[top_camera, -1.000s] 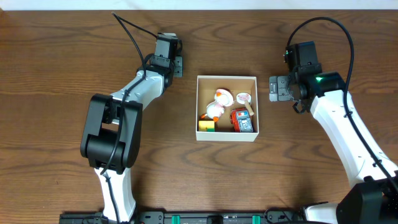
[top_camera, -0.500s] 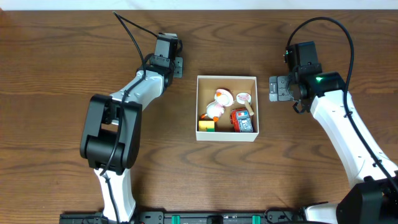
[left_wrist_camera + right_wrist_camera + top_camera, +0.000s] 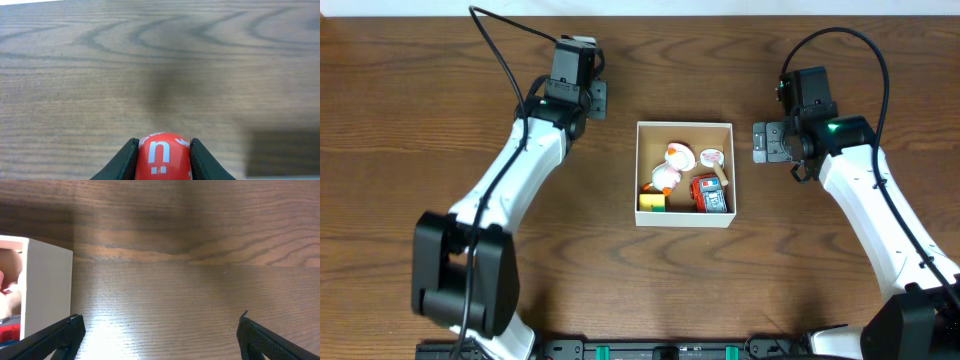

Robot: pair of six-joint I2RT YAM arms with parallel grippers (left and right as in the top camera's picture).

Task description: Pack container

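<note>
Starting nearest us, we see the container [image 3: 685, 222] sitting at the middle of the worktop [image 3: 400, 200], with a yellow block [image 3: 652, 202], a red toy [image 3: 710, 194] and a white duck-like figure [image 3: 672, 165] inside. Near its right wall, toward the right edge, our right fingers [image 3: 55, 337] are spread wide with nothing between them. Farther off, toward the far edge and left of the container, our left fingers [image 3: 125, 160] clench a red ball [image 3: 163, 155] with white markings.
</note>
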